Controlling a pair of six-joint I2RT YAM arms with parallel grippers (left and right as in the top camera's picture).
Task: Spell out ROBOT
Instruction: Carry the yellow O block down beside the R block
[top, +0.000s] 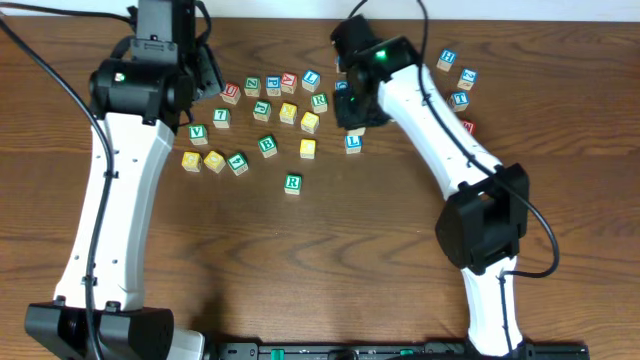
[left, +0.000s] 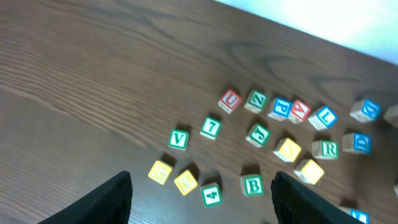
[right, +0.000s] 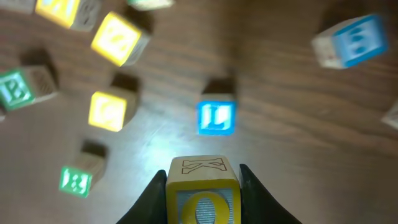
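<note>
Your right gripper (right: 203, 190) is clamped on a small yellow-framed wooden O cube (right: 203, 180), a finger (right: 152, 199) pressed to each side. It holds the cube over the brown wooden table (right: 292, 162), near a blue L cube (right: 216, 118). Your left gripper (left: 202, 180) has its jaws apart and holds nothing, above the scattered blocks. The green-framed R cube (top: 292, 183) sits alone toward the arm bases, and the green-framed B cube (top: 267, 145) lies near it.

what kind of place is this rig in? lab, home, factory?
Probably a lab bench, not a home: bare wood-grain table, left arm and right arm based at one edge, loose alphabet cubes as props, one yellow cube in the right hand.
</note>
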